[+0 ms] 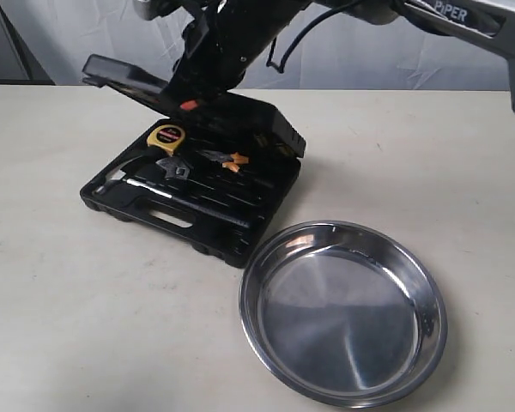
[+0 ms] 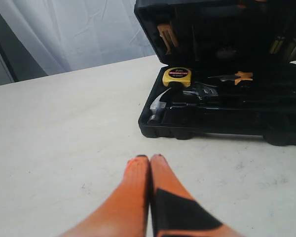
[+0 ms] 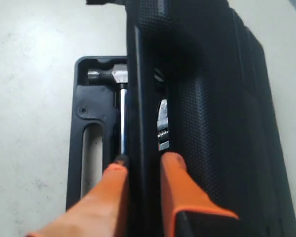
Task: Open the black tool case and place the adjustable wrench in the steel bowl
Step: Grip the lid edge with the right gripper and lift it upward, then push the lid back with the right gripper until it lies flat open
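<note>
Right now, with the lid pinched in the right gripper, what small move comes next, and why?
Probably swing the lid of the black tool case further back. The right gripper clamps its edge, and it is only part-raised, leaning over the adjustable wrench, so a pick from above looks blocked.

Not much to read here tbh. The robot arm (image 1: 453, 14) at the top right of the exterior view has "PiPER" in white letters on its dark casing. The yellow tape measure (image 2: 177, 76) sitting in the black tool case (image 2: 212, 126) has a small light marking, maybe "7m", above a red strip with white lettering. That strip is too blurry to read in either the left wrist or exterior view
</note>
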Tool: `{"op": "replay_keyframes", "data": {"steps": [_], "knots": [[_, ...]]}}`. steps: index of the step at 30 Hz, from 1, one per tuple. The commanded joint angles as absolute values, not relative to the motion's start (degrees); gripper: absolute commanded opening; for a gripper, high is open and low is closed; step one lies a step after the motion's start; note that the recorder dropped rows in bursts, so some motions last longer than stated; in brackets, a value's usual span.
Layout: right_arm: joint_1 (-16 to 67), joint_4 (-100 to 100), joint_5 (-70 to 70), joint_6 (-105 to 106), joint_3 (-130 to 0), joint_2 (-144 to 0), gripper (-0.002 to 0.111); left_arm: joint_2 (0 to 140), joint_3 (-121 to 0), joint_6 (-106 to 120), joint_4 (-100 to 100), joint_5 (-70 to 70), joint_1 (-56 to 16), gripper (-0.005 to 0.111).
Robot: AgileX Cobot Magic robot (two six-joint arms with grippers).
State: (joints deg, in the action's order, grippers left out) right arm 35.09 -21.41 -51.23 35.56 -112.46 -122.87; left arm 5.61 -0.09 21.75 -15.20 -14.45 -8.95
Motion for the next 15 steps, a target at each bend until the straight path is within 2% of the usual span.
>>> {"op": "replay_keyframes", "data": {"steps": [1,15], "knots": [[30.6,-21.8,-48.2,32.8,-112.3,-121.8,-0.001,5.4,0.0,21.5,-15.4,-13.7,-9.3,0.0],[22.0,-13.9,-45.4,32.8,-112.3,-121.8,-0.001,5.4,0.0,21.5,-15.4,-13.7,-9.3,0.0]]}}
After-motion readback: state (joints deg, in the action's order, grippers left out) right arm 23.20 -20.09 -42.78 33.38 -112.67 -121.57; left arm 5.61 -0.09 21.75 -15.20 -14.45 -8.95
